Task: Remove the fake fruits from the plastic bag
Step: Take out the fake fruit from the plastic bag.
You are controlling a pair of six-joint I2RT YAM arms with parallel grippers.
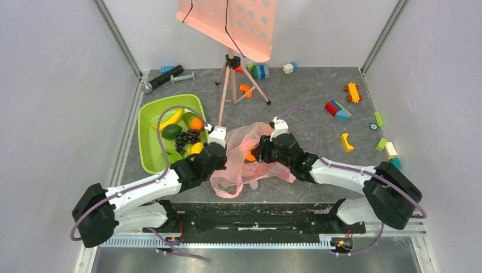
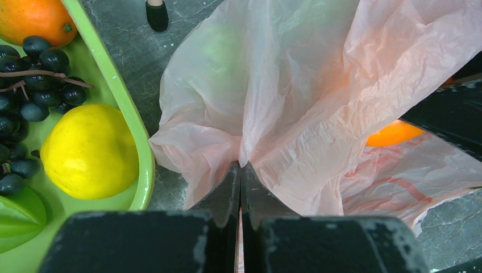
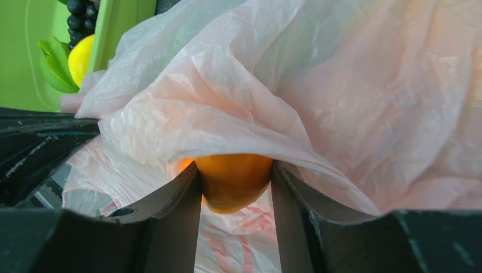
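Observation:
The thin pink plastic bag (image 1: 241,156) lies crumpled at the table's middle front. My left gripper (image 2: 240,168) is shut on a fold of the bag (image 2: 284,102) at its left edge. My right gripper (image 3: 235,170) reaches into the bag's mouth and is shut on an orange fake fruit (image 3: 234,179), which also shows in the top view (image 1: 250,154) and the left wrist view (image 2: 392,134). A green shape (image 2: 221,48) shows faintly through the bag wall. The bag (image 3: 318,85) drapes over the right fingers.
A green tray (image 1: 149,149) left of the bag holds a banana (image 1: 170,119), an orange fruit (image 1: 196,123), dark grapes (image 1: 186,139), an avocado (image 1: 171,131) and a yellow fruit (image 2: 88,151). A pink perforated stand on a tripod (image 1: 233,74) stands behind. Toy blocks (image 1: 337,109) lie at the right.

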